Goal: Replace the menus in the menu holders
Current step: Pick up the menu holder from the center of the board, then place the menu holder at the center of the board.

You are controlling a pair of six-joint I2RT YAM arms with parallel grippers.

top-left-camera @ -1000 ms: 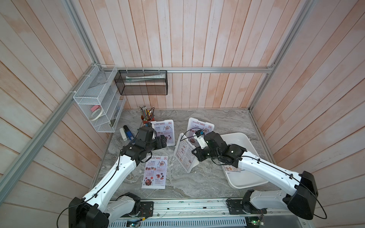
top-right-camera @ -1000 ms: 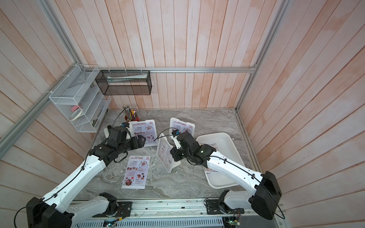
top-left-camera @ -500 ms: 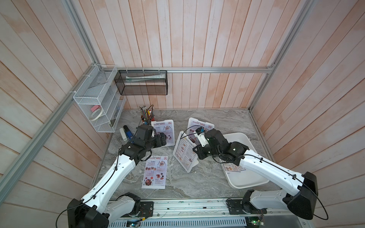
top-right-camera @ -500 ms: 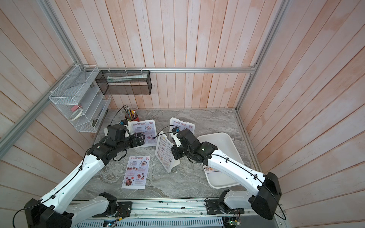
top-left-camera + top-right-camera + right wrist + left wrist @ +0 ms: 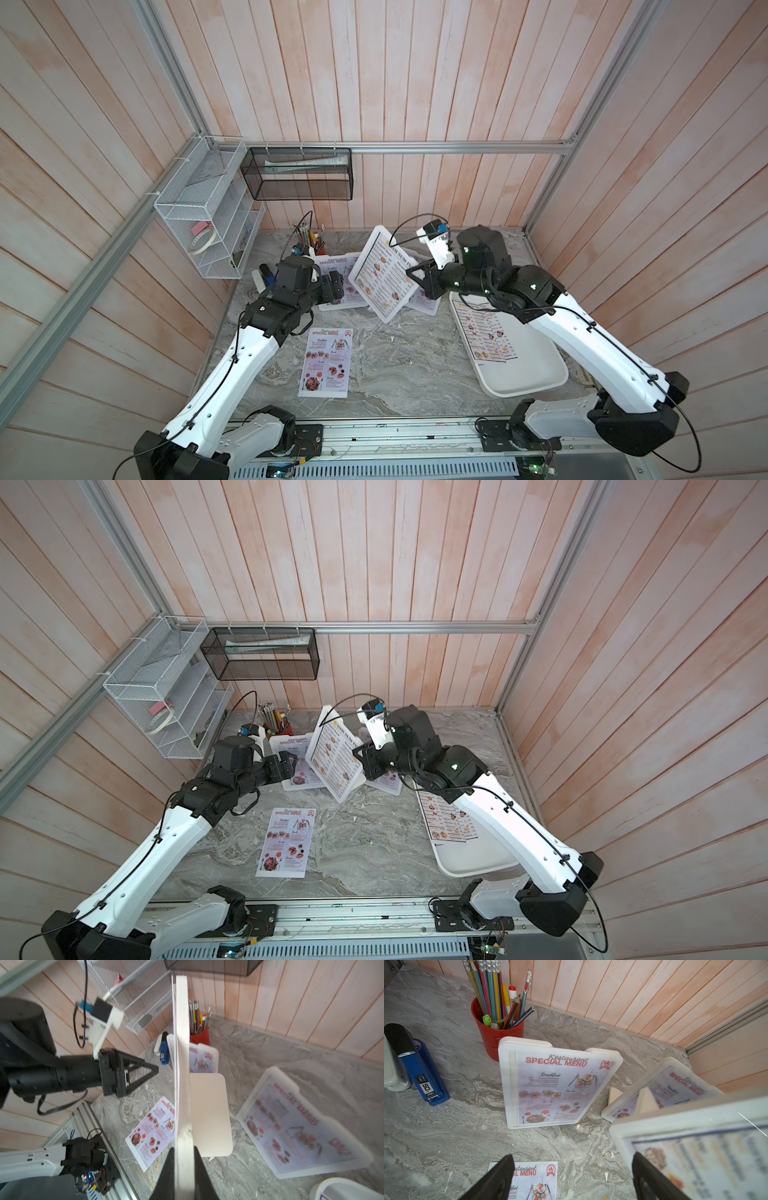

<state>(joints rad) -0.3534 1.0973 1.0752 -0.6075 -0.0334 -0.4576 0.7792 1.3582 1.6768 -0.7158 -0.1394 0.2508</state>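
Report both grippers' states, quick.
Left gripper: open, holding nothing.
Right gripper: closed on the edge of the Dim Sum Inn menu holder, which is tilted.

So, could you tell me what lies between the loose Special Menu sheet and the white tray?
Only bare marble tabletop separates the loose sheet from the tray, as both top views show.

The surface (image 5: 407,365) is grey with pale wavy swirls. The walls (image 5: 415,83) are pale pink wood stripes. At eleven o'clock a red cup (image 5: 500,1039) holds many-coloured pencils (image 5: 490,985), beside a blue and black stapler (image 5: 423,1076). The menu holders (image 5: 503,1084) are white. The loose menu (image 5: 326,361) at seven o'clock has red words.
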